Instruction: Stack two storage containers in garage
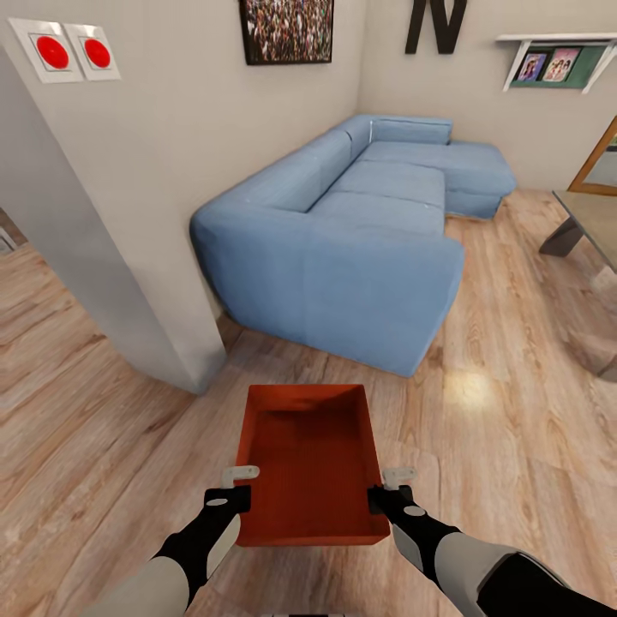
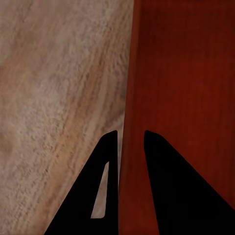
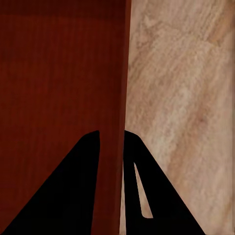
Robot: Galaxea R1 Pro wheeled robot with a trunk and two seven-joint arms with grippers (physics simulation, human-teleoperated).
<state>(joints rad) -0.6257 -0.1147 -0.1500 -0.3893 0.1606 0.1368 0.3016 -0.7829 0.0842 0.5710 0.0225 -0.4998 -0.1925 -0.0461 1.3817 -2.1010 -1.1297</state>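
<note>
Storage container [image 1: 308, 463] carried over wood-plank floor [image 1: 514, 446], near blue sofa [image 1: 343, 248]. Left hand [image 1: 241, 486] clamps its left wall; right hand [image 1: 384, 488] clamps the right wall.

Wall art [image 1: 286, 30]: top cut by the frame edge. Black letter [image 1: 437, 24]: upper part cut off. Grey table [image 1: 591, 218]: mostly beyond the right edge. Shelf photos [image 1: 548, 65]: too small to read. Orange-red bin [image 2: 181, 98]: walls and inside seen, whole in the head view.
</note>
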